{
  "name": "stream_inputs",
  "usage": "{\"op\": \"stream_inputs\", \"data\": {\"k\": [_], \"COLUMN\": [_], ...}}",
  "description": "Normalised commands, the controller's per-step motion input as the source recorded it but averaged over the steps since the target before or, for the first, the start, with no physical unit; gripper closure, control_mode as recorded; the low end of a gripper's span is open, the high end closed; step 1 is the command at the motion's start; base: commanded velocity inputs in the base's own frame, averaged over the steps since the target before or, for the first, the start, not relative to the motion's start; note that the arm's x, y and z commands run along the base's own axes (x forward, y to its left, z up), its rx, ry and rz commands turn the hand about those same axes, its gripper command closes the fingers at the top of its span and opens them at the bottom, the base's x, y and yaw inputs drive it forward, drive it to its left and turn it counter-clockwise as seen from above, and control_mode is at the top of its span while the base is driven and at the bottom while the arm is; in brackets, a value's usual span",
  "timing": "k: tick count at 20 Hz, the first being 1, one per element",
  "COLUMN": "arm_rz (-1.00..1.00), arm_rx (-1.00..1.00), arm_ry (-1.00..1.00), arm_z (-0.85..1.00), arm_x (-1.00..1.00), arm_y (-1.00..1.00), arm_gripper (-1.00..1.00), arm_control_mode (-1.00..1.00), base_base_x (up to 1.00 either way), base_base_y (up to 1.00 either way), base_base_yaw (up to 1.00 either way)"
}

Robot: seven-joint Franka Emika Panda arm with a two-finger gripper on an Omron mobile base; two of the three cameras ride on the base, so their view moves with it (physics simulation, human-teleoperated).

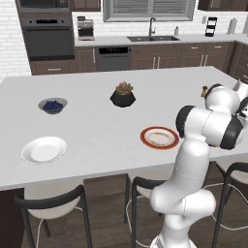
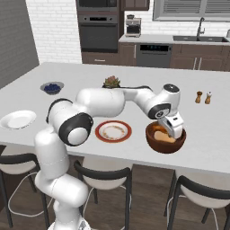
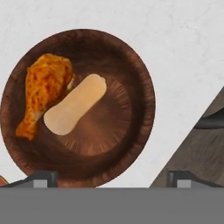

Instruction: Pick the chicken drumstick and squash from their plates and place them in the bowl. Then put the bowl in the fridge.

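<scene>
Near bowl [image 2: 165, 143], shakers [image 2: 203, 97] close together.

One chicken drumstick [image 3: 45, 94] and one squash [image 3: 75, 110], both inside the one wooden bowl [image 3: 131, 61]; two plates on the bench [image 1: 97, 131], one white plate [image 1: 43, 149] and one red-rimmed plate [image 1: 159, 137]; one blueberry bowl [image 1: 52, 105]; one potted plant [image 1: 123, 94]; two shakers [image 2: 203, 97]; three chairs [image 2: 105, 177] along the near edge.
</scene>
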Motion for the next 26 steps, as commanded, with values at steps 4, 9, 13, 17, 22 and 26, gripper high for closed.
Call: {"op": "stream_inputs", "data": {"k": [4, 9, 13, 17, 22, 26], "arm_rz": [-0.07, -0.05, -0.04, -0.05, -0.04, -0.02], "arm_rx": [0.02, 0.00, 0.03, 0.04, 0.05, 0.03], "arm_ry": [0.00, 0.00, 0.00, 0.00, 0.00, 0.00], "arm_z": [-0.04, -0.20, -0.24, -0.27, -0.20, -0.13], "arm_x": [-0.03, 0.00, -0.23, -0.09, 0.11, 0.22], "arm_y": [0.03, 0.04, 0.00, 0.00, 0.00, 0.00], "arm_gripper": [-1.00, -1.00, -1.00, -1.00, -1.00, -1.00], "arm_control_mode": [-1.00, -1.00, -1.00, -1.00, -1.00, -1.00], "base_base_x": [0.00, 0.00, 0.00, 0.00, 0.00, 0.00], "base_base_y": [0.00, 0.00, 0.00, 0.00, 0.00, 0.00], "base_base_yaw": [0.00, 0.00, 0.00, 0.00, 0.00, 0.00]}}
